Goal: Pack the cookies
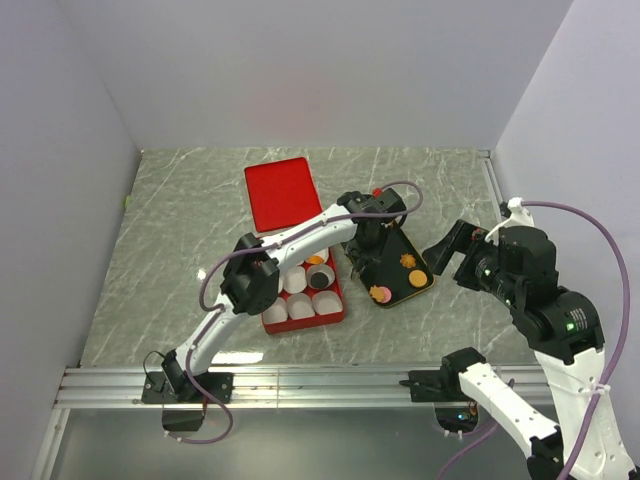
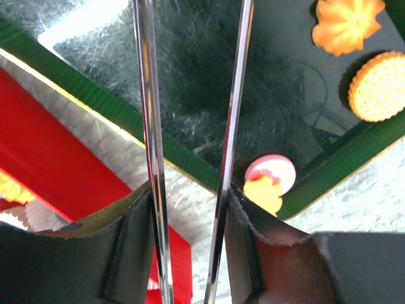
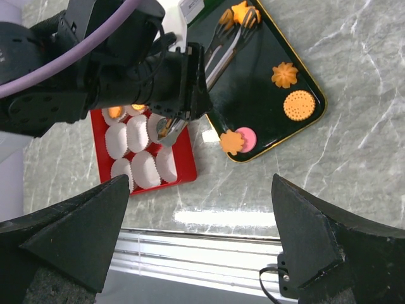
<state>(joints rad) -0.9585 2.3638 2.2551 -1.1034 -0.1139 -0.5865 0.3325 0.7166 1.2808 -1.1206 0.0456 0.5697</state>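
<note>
Cookies: light, brittle, pinch at the rim
I see the cookies lying flat on the black tray beside the red box; I judge a gentle edge grip best. Left jaws half closed, clamping the tongs; right jaws wide open, holding nothing

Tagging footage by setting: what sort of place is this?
Probably a lab test cell, not a kitchen: plain white walls box in a marble-look table, with an aluminium mounting rail along its near edge.
</note>
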